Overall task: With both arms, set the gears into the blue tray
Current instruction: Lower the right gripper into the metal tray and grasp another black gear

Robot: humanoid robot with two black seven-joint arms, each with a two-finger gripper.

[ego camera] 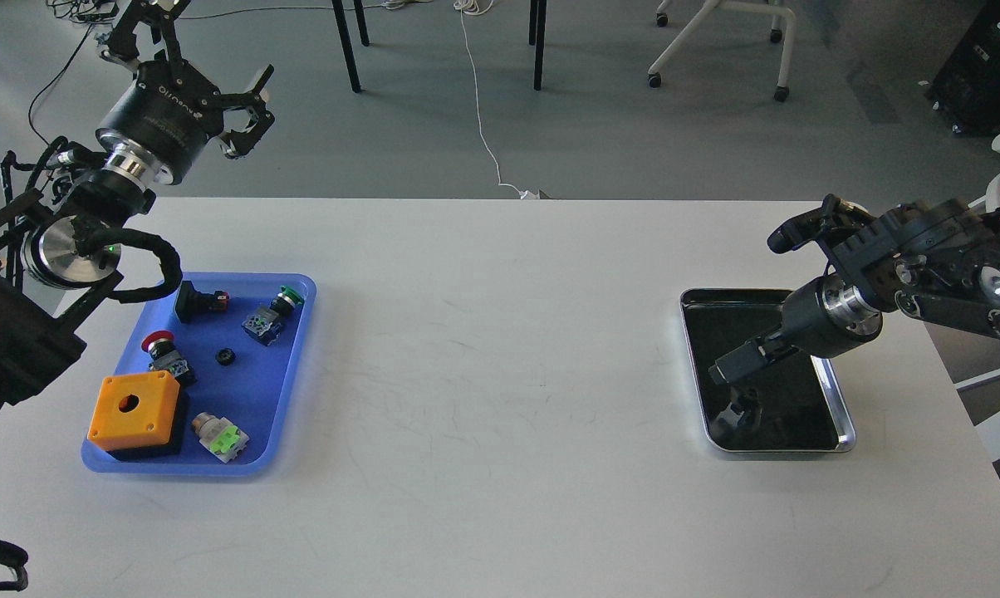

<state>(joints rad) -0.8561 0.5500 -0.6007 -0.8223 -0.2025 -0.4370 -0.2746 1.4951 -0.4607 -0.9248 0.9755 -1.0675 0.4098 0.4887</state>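
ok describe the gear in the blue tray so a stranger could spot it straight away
Start at the blue tray on the left of the white table. Near the tray's middle, right of the red-capped button and below the green-capped one, lies the gear. It is a tiny black ring with a centre hole, by far the smallest thing there and lying on its own.

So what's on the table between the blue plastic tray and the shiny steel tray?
Nothing: in the head view, only bare white tabletop separates the blue plastic tray from the shiny steel tray.
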